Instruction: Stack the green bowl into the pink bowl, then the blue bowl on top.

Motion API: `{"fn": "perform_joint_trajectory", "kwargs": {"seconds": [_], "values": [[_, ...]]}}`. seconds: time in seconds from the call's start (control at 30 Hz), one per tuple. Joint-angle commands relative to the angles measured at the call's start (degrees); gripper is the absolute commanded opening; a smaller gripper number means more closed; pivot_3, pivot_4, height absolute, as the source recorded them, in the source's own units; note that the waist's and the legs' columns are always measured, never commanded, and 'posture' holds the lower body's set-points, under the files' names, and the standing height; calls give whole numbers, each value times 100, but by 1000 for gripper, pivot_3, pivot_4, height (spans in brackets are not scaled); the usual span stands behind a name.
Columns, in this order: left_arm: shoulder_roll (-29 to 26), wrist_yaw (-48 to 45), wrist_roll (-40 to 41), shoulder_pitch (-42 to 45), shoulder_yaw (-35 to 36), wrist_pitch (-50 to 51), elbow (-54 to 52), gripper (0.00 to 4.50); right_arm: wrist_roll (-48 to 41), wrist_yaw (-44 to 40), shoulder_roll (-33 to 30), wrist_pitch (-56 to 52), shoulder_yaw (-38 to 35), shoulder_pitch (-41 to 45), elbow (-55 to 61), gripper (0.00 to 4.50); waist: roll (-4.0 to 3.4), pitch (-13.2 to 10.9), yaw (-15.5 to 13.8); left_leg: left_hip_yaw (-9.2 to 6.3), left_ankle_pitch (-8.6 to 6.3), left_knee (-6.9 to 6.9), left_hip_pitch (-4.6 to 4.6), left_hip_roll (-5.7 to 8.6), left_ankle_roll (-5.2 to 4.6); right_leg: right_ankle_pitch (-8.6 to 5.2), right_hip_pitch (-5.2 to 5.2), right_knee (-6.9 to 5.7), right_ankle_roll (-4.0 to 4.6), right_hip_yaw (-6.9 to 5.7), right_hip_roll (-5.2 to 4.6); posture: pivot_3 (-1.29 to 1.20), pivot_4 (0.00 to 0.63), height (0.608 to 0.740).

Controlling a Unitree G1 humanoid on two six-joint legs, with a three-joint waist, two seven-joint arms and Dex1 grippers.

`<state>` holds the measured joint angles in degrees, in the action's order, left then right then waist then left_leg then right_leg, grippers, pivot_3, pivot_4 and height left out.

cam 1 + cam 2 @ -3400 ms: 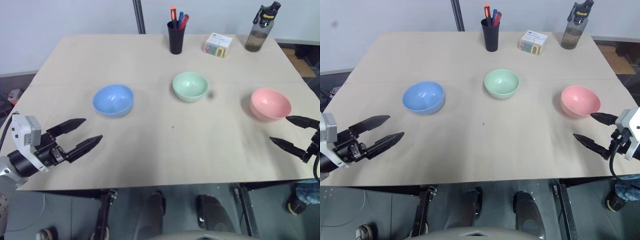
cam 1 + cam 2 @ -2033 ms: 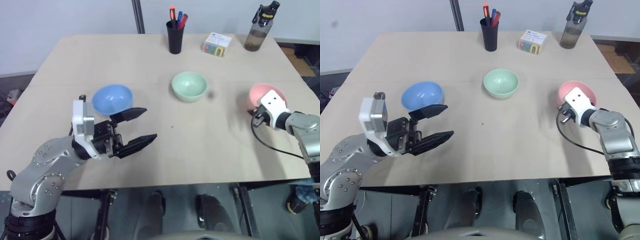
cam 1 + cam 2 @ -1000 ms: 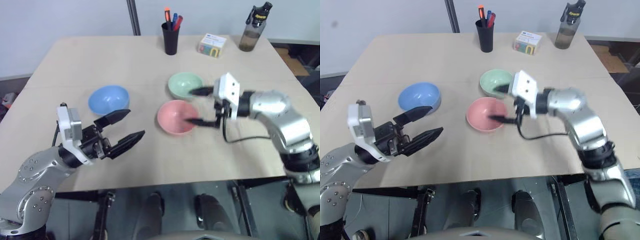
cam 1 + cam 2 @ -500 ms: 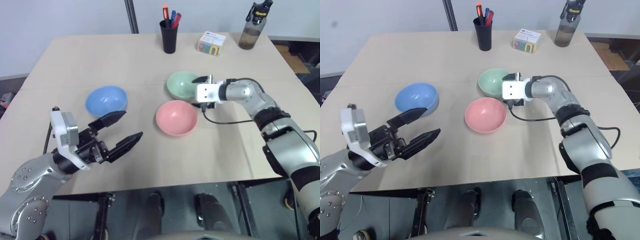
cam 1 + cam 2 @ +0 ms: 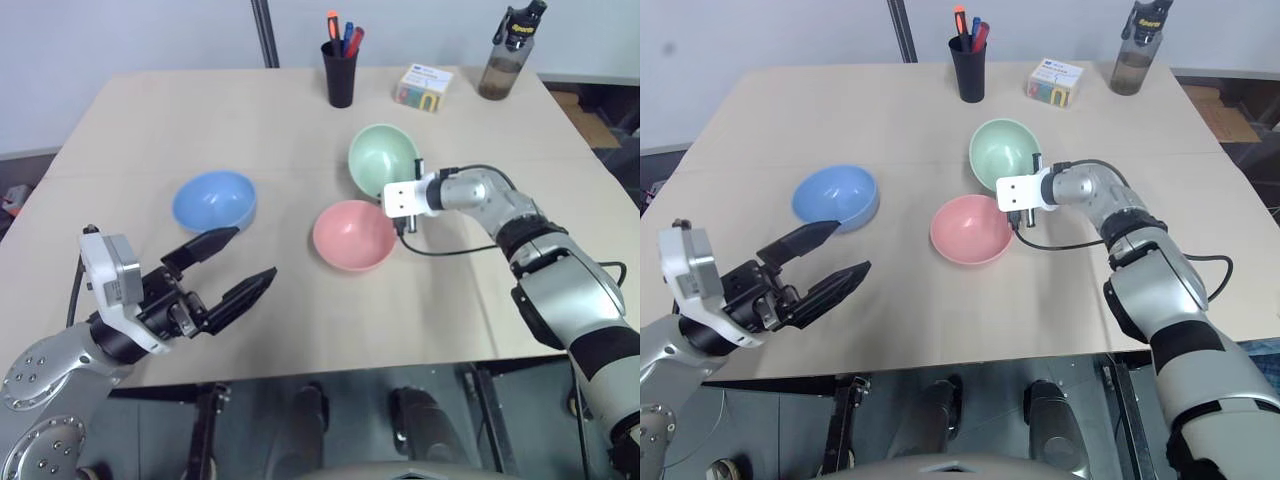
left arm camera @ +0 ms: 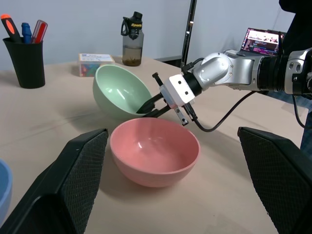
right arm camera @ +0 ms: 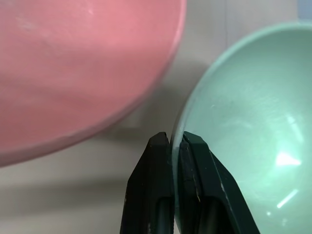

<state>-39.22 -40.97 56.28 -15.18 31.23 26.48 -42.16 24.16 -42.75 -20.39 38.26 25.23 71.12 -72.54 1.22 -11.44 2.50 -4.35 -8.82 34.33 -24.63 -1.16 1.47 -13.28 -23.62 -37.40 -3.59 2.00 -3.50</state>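
1. Worktop (image 5: 150, 130) carries all three bowls within reach across its middle; pen cup (image 5: 339, 72), small box (image 5: 420, 87) and bottle (image 5: 505, 55) stand along the far edge, well apart from the working area.
2. Left end effector (image 5: 225, 270) hovers over the near left edge with its fingers spread wide, holding nothing. Judgement: it is parked near the blue bowl, ready for the second stacking step.
3. Blue bowl (image 5: 214, 200) sits upright on the left, untouched.
4. Pink bowl (image 5: 353, 235) sits upright at the centre, empty, just beside the green bowl. Judgement: placed close so the transfer is short.
5. Green bowl (image 5: 384, 158) is tilted toward its near side, its mouth facing the pink bowl, far rim raised.
6. Right end effector (image 7: 174, 146) has its fingers pressed together on the green bowl's thin rim, one inside and one outside. Judgement: a rim pinch suits a smooth bowl too wide to span, and the tilt follows from holding it at one edge.
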Motion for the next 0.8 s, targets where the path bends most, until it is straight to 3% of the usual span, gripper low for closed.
{"fn": "perform_joint_trajectory", "kwargs": {"seconds": [0.03,0.13,0.27,0.37,0.5,0.53,0.6,0.7,0.73,0.77,0.8], "values": [[11,-84,-9,55,17,-180,-51,4500,-940,-1116,-242,55,-641,119,683,55,0,0,0,0,0,0,0,0,0,0,0,0,0,0,0,0,150,740],[15,-163,-44,37,19,-220,34,4500,-1784,-2250,-385,-449,-986,-197,1627,55,-4,-3,1,0,0,1,0,0,0,6,0,0,-11,0,0,0,150,740],[10,-305,-102,17,49,-260,193,4500,-3006,-3375,-836,-2325,-1189,-1119,4341,55,-5,-2,-24,-3,0,0,2,-3,0,6,3,-3,-12,-1,3,0,150,740],[-15,-434,-164,47,32,-292,369,4500,-3474,-3452,-1138,-3768,-1051,-2006,6469,55,-7,-3,-39,-4,0,1,-2,-3,-1,3,2,-4,-7,-2,2,0,150,740],[-130,-518,-436,233,-212,-258,577,4500,-3124,-3189,-987,-4024,-762,-2370,6740,55,-6,-3,8,3,0,7,12,-5,-1,-4,2,-15,-3,1,3,0,150,740],[-149,-519,-469,280,-235,-241,611,4500,-3097,-3122,-927,-4099,-731,-2390,6732,716,-7,-3,8,6,0,12,17,-5,-1,-5,2,-24,-6,5,4,0,150,740],[-183,-509,-507,338,-241,-226,656,4500,-3043,-3076,-891,-4126,-686,-2425,6742,1357,-6,-3,-4,9,0,18,18,-6,0,-14,2,-28,-20,10,5,0,150,740],[-212,-469,-634,360,-205,-226,678,4500,-3065,-3005,-891,-4267,-695,-2501,6865,2607,-6,-3,-22,9,0,27,11,-6,0,-13,2,-27,-19,10,4,0,150,740],[-219,-431,-676,352,-195,-211,673,4500,-3086,-2962,-898,-4319,-724,-2539,6927,3289,-6,-3,-23,8,0,27,6,-5,0,-10,2,-24,-14,10,4,0,150,740],[-228,-396,-736,350,-190,-214,672,4500,-3108,-2906,-901,-4367,-764,-2572,6983,3428,-5,-2,-24,8,0,27,5,-5,0,-8,1,-23,-10,10,4,0,150,740],[-235,-297,-837,360,-189,-211,658,4500,-3135,-2759,-890,-4432,-868,-2620,7066,3950,-5,-2,-24,7,0,27,3,-5,0,-4,0,-22,-3,9,4,0,150,740]]}}
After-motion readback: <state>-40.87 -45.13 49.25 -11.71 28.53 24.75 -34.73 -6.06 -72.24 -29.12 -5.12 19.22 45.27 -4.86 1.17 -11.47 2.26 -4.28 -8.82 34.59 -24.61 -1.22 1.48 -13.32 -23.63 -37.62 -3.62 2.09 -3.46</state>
